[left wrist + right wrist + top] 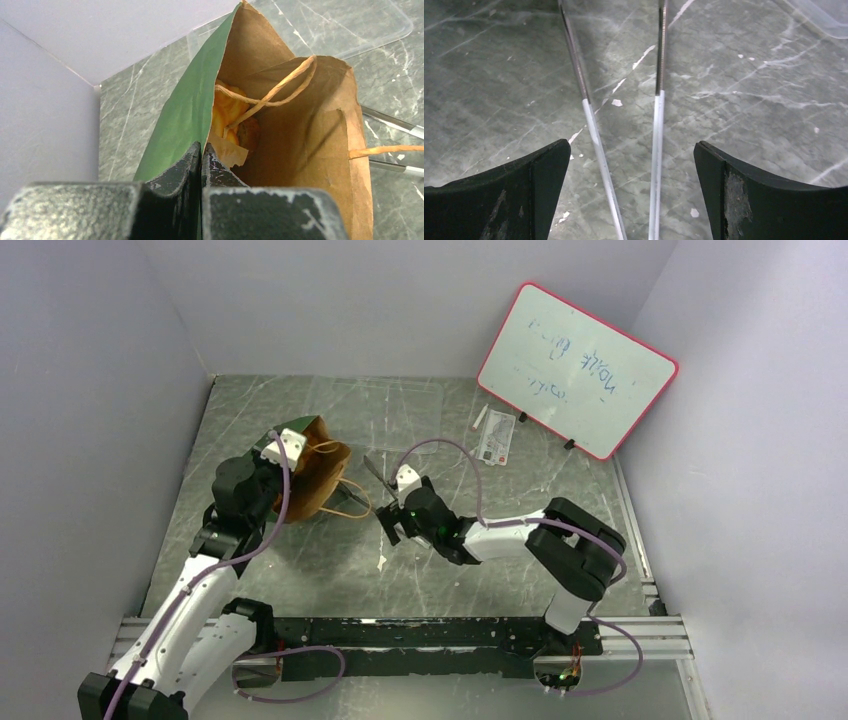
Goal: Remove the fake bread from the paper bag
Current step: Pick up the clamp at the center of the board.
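Note:
The paper bag point(312, 480) lies on its side at the left, green outside and brown inside, its mouth facing right. My left gripper point(283, 462) is shut on the bag's upper green edge point(190, 110), its fingertips point(196, 156) pinched on the paper. Orange fake bread point(227, 112) shows deep inside the bag point(310, 150), behind a tan cord handle point(270, 92). My right gripper point(392, 502) stands open just right of the bag's mouth. Thin metal tongs point(591, 125) run lengthwise between its spread fingers point(544, 175), touching neither.
The tongs' tips point(378, 472) point toward the bag. A red-framed whiteboard point(575, 370) leans at the back right, with a small card point(495, 437) and a marker point(479, 420) before it. A clear plastic sheet point(350, 25) lies behind the bag. Grey walls close in three sides.

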{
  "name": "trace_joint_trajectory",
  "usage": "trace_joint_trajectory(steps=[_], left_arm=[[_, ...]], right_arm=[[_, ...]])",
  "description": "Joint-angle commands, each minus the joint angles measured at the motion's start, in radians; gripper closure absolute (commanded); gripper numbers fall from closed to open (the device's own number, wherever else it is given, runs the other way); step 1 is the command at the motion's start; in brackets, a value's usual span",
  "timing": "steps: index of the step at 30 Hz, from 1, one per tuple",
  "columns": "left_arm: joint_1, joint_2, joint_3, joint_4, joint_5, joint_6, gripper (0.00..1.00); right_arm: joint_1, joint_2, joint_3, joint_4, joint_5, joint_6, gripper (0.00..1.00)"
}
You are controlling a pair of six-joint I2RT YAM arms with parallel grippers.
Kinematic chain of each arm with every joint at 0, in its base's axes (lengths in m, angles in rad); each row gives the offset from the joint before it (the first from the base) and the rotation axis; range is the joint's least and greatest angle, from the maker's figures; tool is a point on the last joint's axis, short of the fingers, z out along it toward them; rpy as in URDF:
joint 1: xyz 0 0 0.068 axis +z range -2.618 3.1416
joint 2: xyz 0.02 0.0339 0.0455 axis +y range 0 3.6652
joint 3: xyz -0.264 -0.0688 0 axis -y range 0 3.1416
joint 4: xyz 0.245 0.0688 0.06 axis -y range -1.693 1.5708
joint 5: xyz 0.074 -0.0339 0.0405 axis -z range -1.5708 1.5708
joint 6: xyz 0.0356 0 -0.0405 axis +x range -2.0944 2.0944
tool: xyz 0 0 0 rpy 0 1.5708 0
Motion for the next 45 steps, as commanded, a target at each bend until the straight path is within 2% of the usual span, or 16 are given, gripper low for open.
trace_joint_trajectory(steps=[1,8,17,21,28,32,37,45], left_arm=[[-0.005,0.007,0.033,-0.036,0.053,-0.043,0.93],[-0.005,0.013,0.049,-0.058,0.075,-0.061,0.93],[-0.005,0.004,0.045,-0.081,0.086,-0.09,0.93],[-0.005,0.01,0.054,-0.087,0.086,-0.104,0.93],[-0.005,0.025,0.07,-0.089,0.063,-0.158,0.93],[-0.005,0.029,0.073,-0.089,0.054,-0.201,0.93],[-0.005,0.025,0.074,-0.098,0.033,-0.241,0.93],[-0.005,0.017,0.078,-0.111,0.001,-0.274,0.93]], right_arm=[[-0.001,0.038,-0.004,0.065,-0.048,-0.013,0.0],[-0.01,0.08,-0.01,0.106,-0.064,-0.013,0.01],[-0.015,0.142,0.005,0.124,-0.088,-0.004,0.08],[-0.015,0.145,-0.012,0.142,-0.088,0.027,0.14],[-0.015,0.147,-0.048,0.168,-0.112,0.074,0.33],[-0.015,0.136,-0.061,0.178,-0.135,0.095,0.49],[-0.009,0.127,-0.074,0.183,-0.162,0.111,0.54],[0.006,0.038,-0.101,0.135,-0.124,0.163,0.55]])
